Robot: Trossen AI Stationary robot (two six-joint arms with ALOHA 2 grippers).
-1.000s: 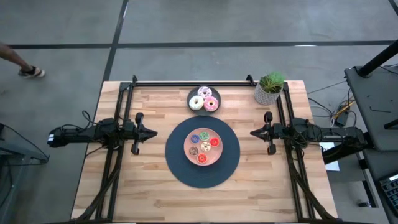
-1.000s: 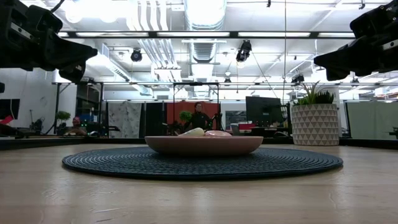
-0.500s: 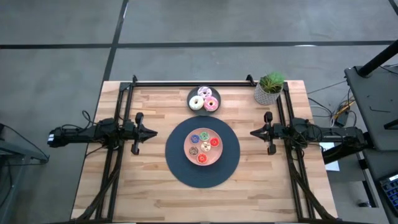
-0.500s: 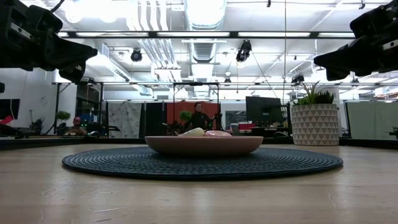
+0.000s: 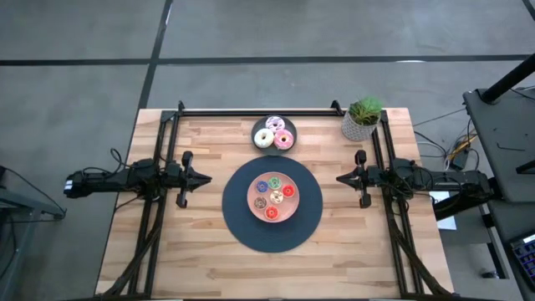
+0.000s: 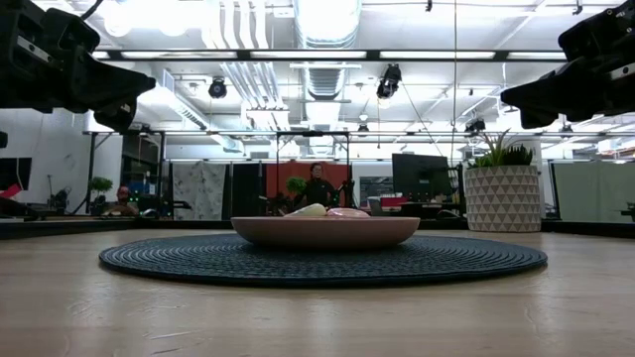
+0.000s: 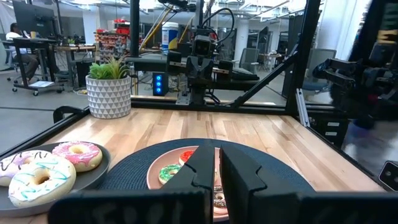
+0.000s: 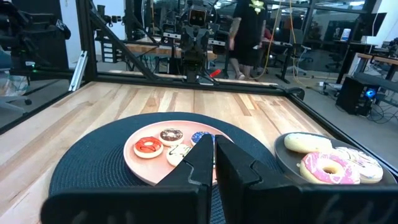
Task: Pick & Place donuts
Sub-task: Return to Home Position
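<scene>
Several tiny donuts [image 5: 272,197] in red, green, blue and brown lie in a round pink plate [image 5: 258,191] on a dark woven mat [image 5: 234,217] at the table's middle. Three larger donuts [image 5: 274,134], cream, pink and white sprinkled, lie in a small dark plate [image 5: 258,125] at the far edge. My left gripper [image 5: 207,176] hovers shut at the mat's left, pointing level at it. My right gripper [image 5: 340,177] hovers shut at the mat's right, facing it. In the wrist views the shut fingertips [image 7: 217,155] [image 8: 214,146] stand in front of the pink plate [image 7: 158,172] [image 8: 133,160].
A small green plant in a white patterned pot [image 5: 362,119] stands at the table's far right corner. A black frame rail [image 5: 255,111] runs along the far edge, and frame bars run down both sides. Bare wood lies near the front edge [image 5: 272,272].
</scene>
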